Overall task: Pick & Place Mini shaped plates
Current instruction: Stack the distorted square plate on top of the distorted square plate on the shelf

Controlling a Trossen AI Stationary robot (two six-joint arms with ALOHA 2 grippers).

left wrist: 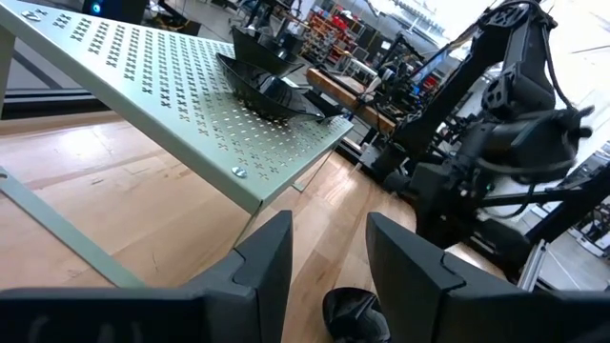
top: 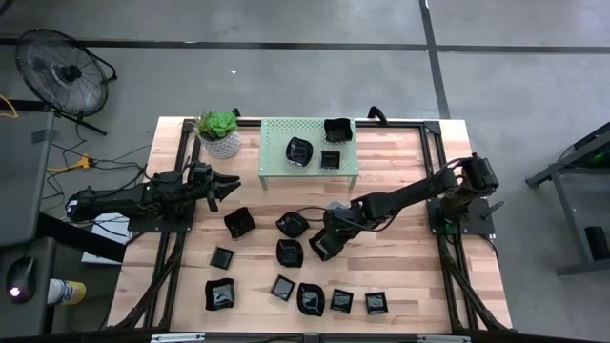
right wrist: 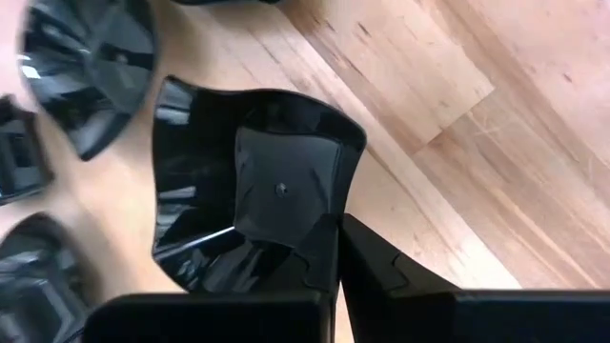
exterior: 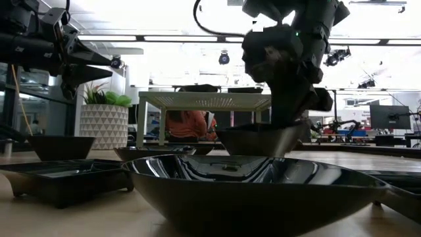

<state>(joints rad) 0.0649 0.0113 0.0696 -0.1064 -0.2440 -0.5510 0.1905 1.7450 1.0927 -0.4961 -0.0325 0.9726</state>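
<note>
Right gripper (top: 322,246), centre of the high view, is clamped on the rim of a wavy-rimmed black plate (top: 318,250) on the wooden table (top: 400,276); nine more mini plates lie in the lower half of the frame, and three sit on the pale green perforated stand (top: 276,171) at upper centre. Left gripper (top: 225,185), at mid-left beside the potted plant (top: 221,133), holds nothing, fingers apart. Low view: a large dark plate (exterior: 253,187) fills the foreground; the held plate (exterior: 260,139) shows behind it, under the right arm, with a person in orange in the room beyond. Left wrist view: its own fingers (left wrist: 267,262) stand separated, and the stand's underside edge and two plates (left wrist: 267,81) appear at upper left. Right wrist view alone shows the pinch: both fingers (right wrist: 324,252) closed on the plate's corner (right wrist: 257,186). No legible writing appears in any view.
</note>
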